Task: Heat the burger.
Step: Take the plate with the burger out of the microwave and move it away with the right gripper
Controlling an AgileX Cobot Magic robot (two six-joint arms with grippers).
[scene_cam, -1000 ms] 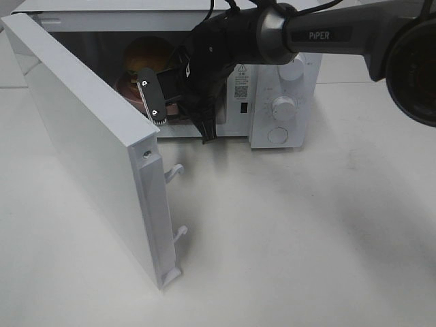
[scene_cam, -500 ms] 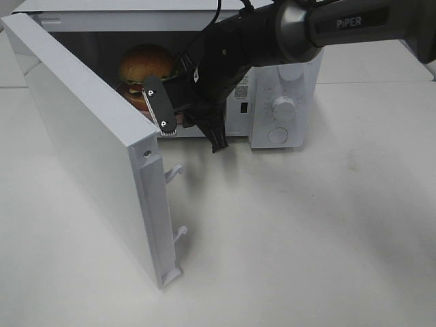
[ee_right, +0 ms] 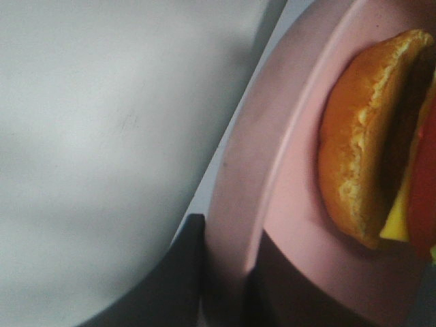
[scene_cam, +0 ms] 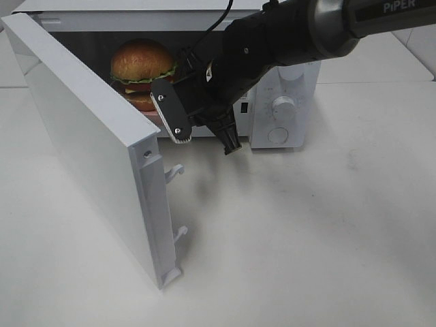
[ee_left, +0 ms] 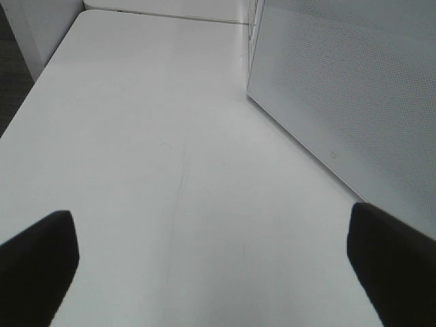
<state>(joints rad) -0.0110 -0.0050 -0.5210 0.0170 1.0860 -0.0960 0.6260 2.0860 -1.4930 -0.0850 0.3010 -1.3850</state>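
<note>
The burger (scene_cam: pixel 141 66), with a golden-brown bun, lettuce and a dark patty, sits on a flat pink plate (scene_cam: pixel 151 111) inside the open microwave (scene_cam: pixel 279 75). My right gripper (scene_cam: pixel 178 119) is at the front of the opening, to the right of the burger. In the right wrist view the right gripper (ee_right: pixel 228 272) is shut on the pink plate's rim (ee_right: pixel 238 170), with the burger (ee_right: pixel 361 136) close behind it. My left gripper (ee_left: pixel 211 272) is open and empty, high over the white table beside the microwave door's outer face (ee_left: pixel 354 88).
The microwave door (scene_cam: pixel 88 150) stands wide open and juts toward the table's front left, its latch hooks (scene_cam: pixel 176 170) pointing right. The control knobs (scene_cam: pixel 283 107) are on the microwave's right side. The right arm (scene_cam: pixel 327 24) crosses above the microwave.
My right gripper and arm have shifted slightly up and right, toward the front of the opening. More of the burger now shows; it sits slightly further left in view.
</note>
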